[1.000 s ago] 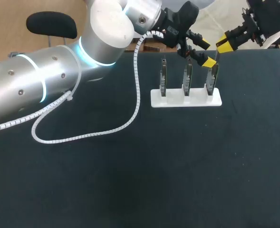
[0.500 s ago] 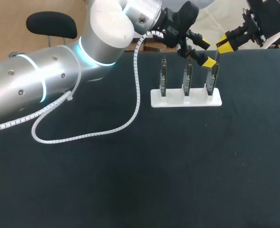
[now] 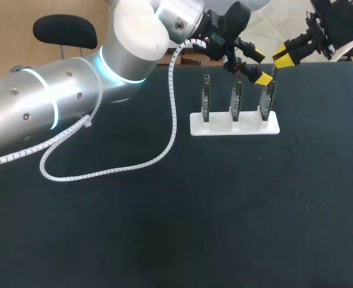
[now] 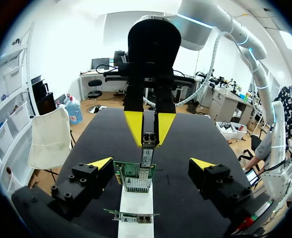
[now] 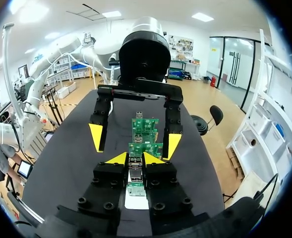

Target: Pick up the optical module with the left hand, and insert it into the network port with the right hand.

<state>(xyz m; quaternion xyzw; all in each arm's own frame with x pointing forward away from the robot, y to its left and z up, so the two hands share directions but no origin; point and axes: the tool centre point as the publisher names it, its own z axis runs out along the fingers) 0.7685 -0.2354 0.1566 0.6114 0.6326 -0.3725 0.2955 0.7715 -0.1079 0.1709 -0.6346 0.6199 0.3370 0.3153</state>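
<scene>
A white stand (image 3: 235,124) holds three upright circuit boards (image 3: 236,99) at the back of the black table. My right gripper (image 3: 282,58) hangs just above the rightmost board (image 3: 268,98). It is shut on the small metal optical module (image 4: 146,142), which points down at that board's network port (image 4: 137,183). The same module (image 5: 135,174) shows between the yellow tips of my right gripper (image 5: 136,158). My left gripper (image 3: 259,67) stands open on either side of the same board, holding nothing. Its fingertips (image 4: 100,163) are wide apart.
A white coiled cable (image 3: 134,162) from my left arm (image 3: 56,102) lies in a loop on the table's left half. The other two boards (image 3: 205,99) stand to the left in the stand, close under my left wrist.
</scene>
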